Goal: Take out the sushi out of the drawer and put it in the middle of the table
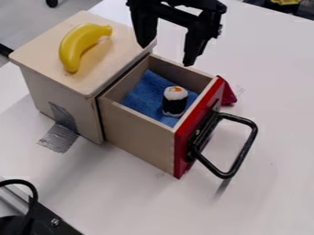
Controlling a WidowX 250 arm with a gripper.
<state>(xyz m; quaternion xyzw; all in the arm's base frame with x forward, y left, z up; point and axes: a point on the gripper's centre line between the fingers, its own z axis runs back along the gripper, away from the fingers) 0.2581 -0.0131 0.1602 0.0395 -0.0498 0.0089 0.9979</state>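
Observation:
The black gripper [168,54] hangs over the back edge of the pulled-out drawer [138,120], its two fingers spread wide apart with nothing between them. Inside the drawer, near its red front, the sushi [175,101] stands upright on a blue cloth [144,94]. It has a white top with an orange spot and a black wrap. The gripper is above and a little behind the sushi, not touching it. White table [270,160] surface surrounds the wooden box.
A yellow banana [76,45] lies on top of the wooden box [49,59]. A black handle [242,153] juts from the drawer's red front. Some dark red object [228,94] sits behind that front. Grey tape [58,137] holds the box's side. Black equipment [46,220] occupies the lower left corner.

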